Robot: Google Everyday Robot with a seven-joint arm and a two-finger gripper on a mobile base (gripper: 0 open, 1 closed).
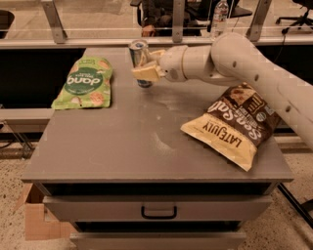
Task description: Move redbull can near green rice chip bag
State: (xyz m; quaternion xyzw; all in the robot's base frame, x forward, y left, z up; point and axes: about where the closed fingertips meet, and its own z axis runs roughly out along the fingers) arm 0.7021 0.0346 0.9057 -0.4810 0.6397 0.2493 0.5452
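The redbull can [138, 53], slim, silver and blue, is upright at the back middle of the grey table [122, 141]. My gripper [145, 64] is shut on the redbull can, one cream finger [145, 73] in front of it and one behind, and the can's middle is hidden. The can looks lifted a little and tilted slightly. The green rice chip bag [84, 82] lies flat at the back left of the table, a hand's width to the left of the can.
A yellow-and-brown chip bag [234, 124] lies on the right side of the table under my arm [244, 68]. A clear water bottle [220, 10] stands behind the rail. A drawer handle [159, 212] faces front. A cardboard box [36, 222] sits on the floor, lower left.
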